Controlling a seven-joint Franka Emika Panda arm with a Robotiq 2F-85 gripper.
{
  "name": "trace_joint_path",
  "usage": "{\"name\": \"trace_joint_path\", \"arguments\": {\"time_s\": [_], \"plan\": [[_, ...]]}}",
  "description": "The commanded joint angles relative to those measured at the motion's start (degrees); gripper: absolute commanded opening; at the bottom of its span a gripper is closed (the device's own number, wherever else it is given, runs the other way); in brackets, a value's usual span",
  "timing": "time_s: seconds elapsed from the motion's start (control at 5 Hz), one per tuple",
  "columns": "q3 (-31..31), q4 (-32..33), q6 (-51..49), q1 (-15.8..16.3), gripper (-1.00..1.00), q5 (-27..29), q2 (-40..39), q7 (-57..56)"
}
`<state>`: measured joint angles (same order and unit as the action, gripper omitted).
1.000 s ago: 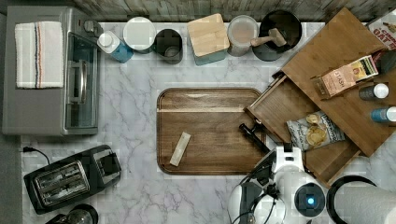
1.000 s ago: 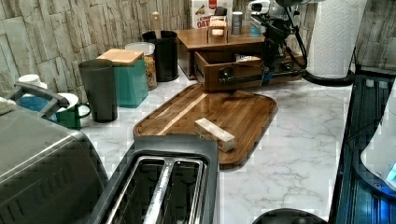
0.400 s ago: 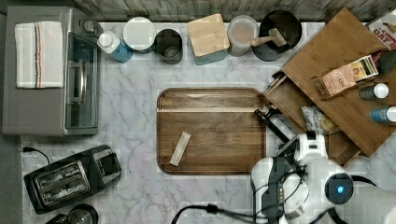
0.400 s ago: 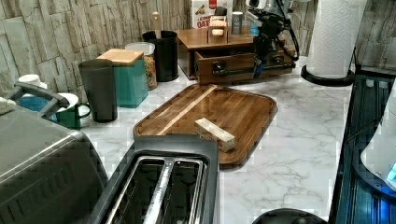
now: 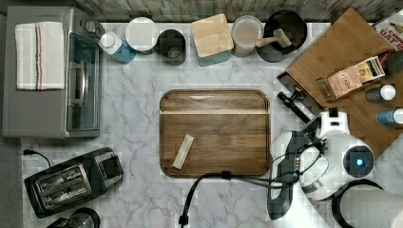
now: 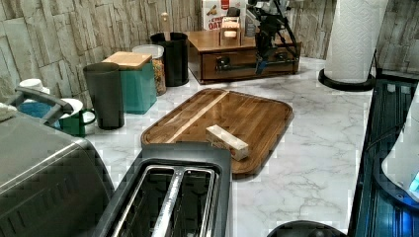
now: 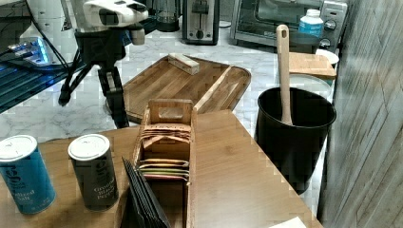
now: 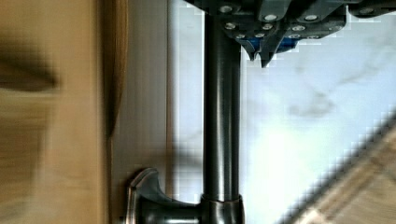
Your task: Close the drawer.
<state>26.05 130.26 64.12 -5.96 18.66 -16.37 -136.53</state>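
The drawer (image 6: 237, 57) sits pushed in, its brown front level with the cabinet under the wooden top panel (image 5: 342, 52); nothing of its inside shows. Its dark metal handle bar (image 6: 244, 64) runs across the front, also visible as the handle bar (image 5: 293, 105) and close up as the handle bar (image 8: 222, 121). My gripper (image 6: 260, 63) is right at the drawer front. In the wrist view my gripper (image 8: 261, 56) has its tips together, shut, just beside the bar and off it. In the right view my gripper (image 7: 118, 111) points down in front of the cabinet.
A rounded wooden serving tray (image 5: 216, 102) with a small pale block (image 5: 183, 151) lies just in front of the cabinet. Cans (image 7: 95, 171) and a tea box (image 7: 164, 142) stand on the top panel. A paper towel roll (image 6: 353, 39) stands beside the cabinet; canisters (image 5: 211, 38) line the wall.
The drawer went from pulled out, with a snack bag showing inside, to fully pushed in. My gripper travelled with the handle toward the cabinet.
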Motion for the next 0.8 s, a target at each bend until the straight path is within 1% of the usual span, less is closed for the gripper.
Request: {"name": "trace_joint_path", "arguments": {"time_s": [0.2, 0.4, 0.8], "plan": [[-2.2, -16.9, 4.5, -3.9, -1.00, 6.3, -3.3, -9.2], [-1.6, -16.9, 4.4, -3.3, -1.00, 6.8, -3.4, -9.6], [-1.9, -16.9, 4.4, -3.6, -1.00, 6.6, -3.3, -9.4]]}}
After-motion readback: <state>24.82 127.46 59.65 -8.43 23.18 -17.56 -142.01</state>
